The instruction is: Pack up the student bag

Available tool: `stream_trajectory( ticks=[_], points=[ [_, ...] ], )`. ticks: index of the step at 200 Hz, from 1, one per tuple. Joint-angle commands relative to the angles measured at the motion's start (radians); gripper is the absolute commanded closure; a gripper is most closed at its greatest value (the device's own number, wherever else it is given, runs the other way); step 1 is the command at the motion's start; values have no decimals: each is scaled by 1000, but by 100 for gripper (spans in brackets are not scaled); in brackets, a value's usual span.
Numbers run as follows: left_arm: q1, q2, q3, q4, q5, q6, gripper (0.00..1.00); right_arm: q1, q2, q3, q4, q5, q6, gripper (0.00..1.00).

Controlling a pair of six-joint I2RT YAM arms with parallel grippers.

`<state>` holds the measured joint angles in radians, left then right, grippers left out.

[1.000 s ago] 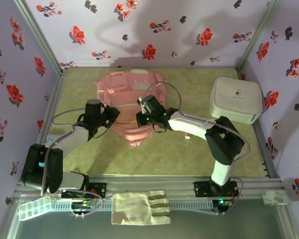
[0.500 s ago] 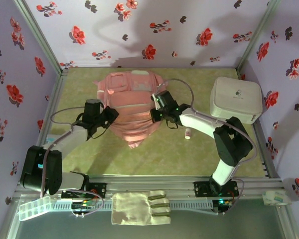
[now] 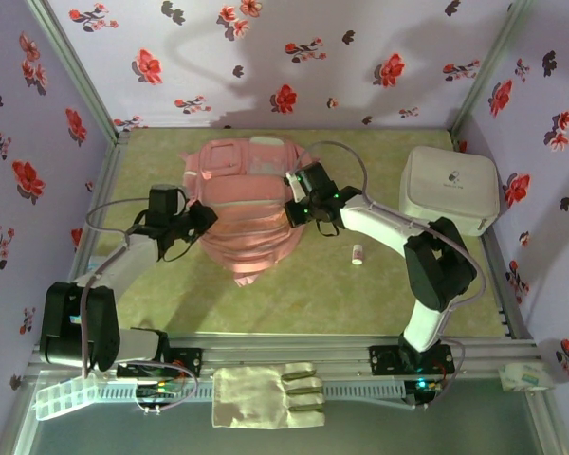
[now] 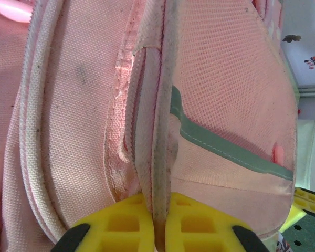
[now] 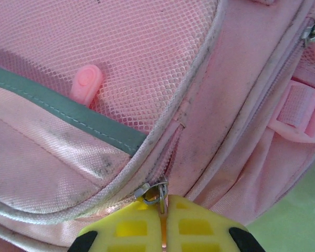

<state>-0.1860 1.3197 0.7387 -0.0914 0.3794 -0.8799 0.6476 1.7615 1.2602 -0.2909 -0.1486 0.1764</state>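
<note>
The pink student bag (image 3: pixel 247 204) lies flat in the middle of the table, its mesh pocket and mint-green band (image 5: pixel 68 107) facing up. My left gripper (image 3: pixel 197 220) is at the bag's left side, shut on a pale trimmed fabric edge (image 4: pixel 160 157) that stands between its yellow pads (image 4: pixel 126 223). At the bag's right side my right gripper (image 3: pixel 291 207) is shut on the metal zipper pull (image 5: pixel 158 197) of a pink zipper (image 5: pixel 170 152). A pink rubber tab (image 5: pixel 86 83) shows in front of the mesh.
A white rounded hard box (image 3: pixel 449 190) stands at the right. A small white tube (image 3: pixel 357 254) lies on the mat beside the bag. A beige glove (image 3: pixel 270 394) and a clear compartment box (image 3: pixel 66 394) rest on the near rail. Floral walls surround the table.
My right gripper moved from the bag's lower middle up to its right edge, holding the zipper pull. My left gripper shifted slightly left with the bag's edge. The bag spread flatter.
</note>
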Motion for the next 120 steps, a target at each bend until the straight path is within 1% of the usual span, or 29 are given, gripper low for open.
stream_trajectory(
  ticks=[1,16,24,38,64,77,96,120],
  points=[
    [44,-38,21,-97,-56,48,79,-21,-21,-15,27,-45,25,94],
    [49,-58,19,-96,-64,26,58,11,-27,-26,54,-72,37,94],
    [48,-70,15,-96,-72,10,51,30,-26,-23,63,-76,43,94],
    [48,-97,6,-95,-85,-23,45,62,-10,-7,78,-88,57,94],
    [48,-157,-22,-88,-122,-88,42,120,35,51,91,-109,78,94],
    [48,-181,-51,-51,-123,-128,41,144,60,78,103,-120,92,94],
    [46,-197,-78,-5,-97,-176,41,168,86,107,122,-137,115,94],
    [33,-180,-97,71,-60,-230,41,188,105,128,138,-162,133,94]
  ],
)
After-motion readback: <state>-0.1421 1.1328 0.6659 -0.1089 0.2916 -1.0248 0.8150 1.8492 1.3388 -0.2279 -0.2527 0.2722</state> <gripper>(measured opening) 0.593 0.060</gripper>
